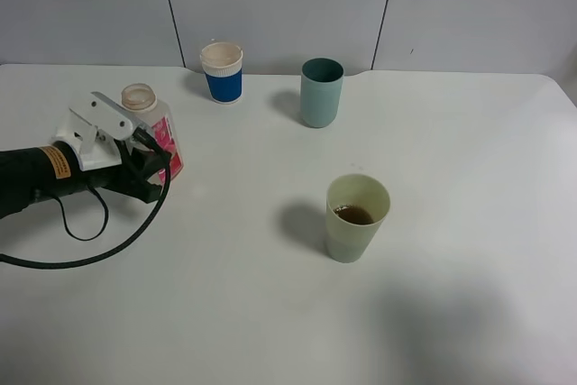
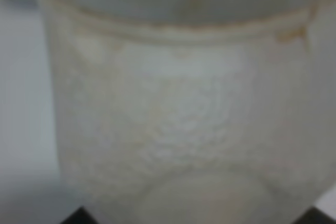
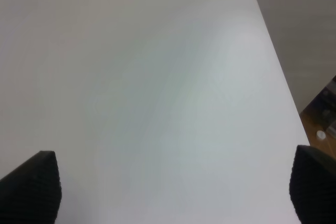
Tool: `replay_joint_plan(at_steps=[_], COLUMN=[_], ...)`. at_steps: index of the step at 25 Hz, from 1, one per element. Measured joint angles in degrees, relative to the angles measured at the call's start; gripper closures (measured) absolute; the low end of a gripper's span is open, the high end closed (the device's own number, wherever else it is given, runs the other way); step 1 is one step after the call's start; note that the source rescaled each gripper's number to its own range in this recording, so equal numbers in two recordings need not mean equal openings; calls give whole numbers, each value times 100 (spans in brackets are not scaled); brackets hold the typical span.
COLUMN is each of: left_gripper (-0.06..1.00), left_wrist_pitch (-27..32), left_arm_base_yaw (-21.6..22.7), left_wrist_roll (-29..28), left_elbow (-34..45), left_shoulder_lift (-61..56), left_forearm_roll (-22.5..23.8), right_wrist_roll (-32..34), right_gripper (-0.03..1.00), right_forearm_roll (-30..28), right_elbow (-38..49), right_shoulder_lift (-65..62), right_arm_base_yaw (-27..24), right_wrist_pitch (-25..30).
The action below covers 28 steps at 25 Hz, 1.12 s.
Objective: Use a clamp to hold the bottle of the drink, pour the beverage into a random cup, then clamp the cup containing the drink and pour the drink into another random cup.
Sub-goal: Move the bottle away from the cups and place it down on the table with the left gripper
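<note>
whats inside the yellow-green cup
Dark brown liquid sits low inside the yellow-green cup. It covers the cup's bottom, so nothing beneath the liquid can be seen.

The translucent, pink-labelled bottle (image 1: 162, 125) stands upright and uncapped at the left, clasped by the left gripper (image 1: 144, 146). The pale yellow-green tumbler (image 1: 356, 227) stands upright at the centre, holding a little dark brown beverage (image 1: 354, 215). The teal tumbler (image 1: 321, 92) stands upright behind it, well apart.

A white table (image 1: 270, 331) carries a bottle (image 1: 160, 120), a paper cup (image 1: 223, 72), a teal cup (image 1: 321, 96) and a yellow-green cup (image 1: 347, 239).
</note>
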Motion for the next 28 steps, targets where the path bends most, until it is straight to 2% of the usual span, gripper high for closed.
replay_joint_plan(at_steps=[10, 16, 28], left_gripper=[94, 94, 94], left_wrist_pitch=[-124, -435, -452], left_arm_base_yaw=[0, 0, 0], left_wrist_roll=[0, 0, 0], left_elbow=[0, 0, 0], left_shoulder_lift=[200, 438, 448], left_forearm_roll=[78, 117, 117], right_wrist_roll=[0, 0, 0], right_gripper=[37, 37, 37], right_forearm_roll=[0, 0, 0], right_elbow=[0, 0, 0], right_shoulder_lift=[0, 0, 0], right_arm_base_yaw=[0, 0, 0], right_wrist_pitch=[0, 0, 0])
